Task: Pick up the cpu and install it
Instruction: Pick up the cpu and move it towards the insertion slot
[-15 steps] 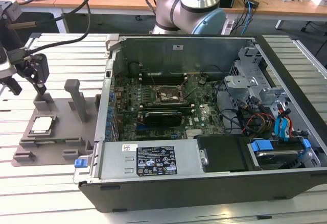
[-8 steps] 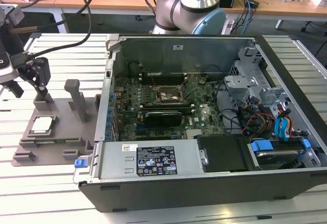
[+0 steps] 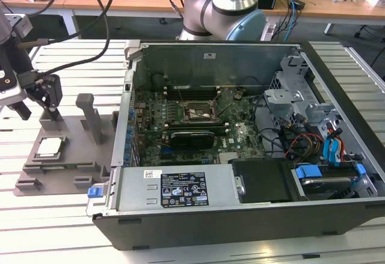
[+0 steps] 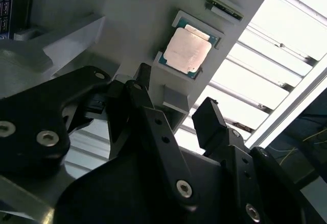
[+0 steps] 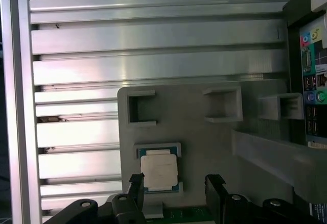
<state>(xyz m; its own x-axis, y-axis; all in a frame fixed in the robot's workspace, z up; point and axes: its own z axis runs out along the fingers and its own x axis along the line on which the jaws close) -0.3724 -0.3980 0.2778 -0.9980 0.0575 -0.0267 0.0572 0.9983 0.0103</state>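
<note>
In the lower left of the exterior view, the cpu (image 3: pixel 49 147) lies flat in its pocket on the grey fixture tray (image 3: pixel 75 151), just below the gripper (image 3: pixel 39 113), whose fingers hover partly open and empty, apart from the chip.

Slatted table (image 3: pixel 60 228) (tray (image 3: pixel 75 150), computer case (image 3: pixel 240 228))

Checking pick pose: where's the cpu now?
Exterior view's left: the cpu lies in its pocket on the grey fixture tray, beside the computer case, tool open nearby.
</note>
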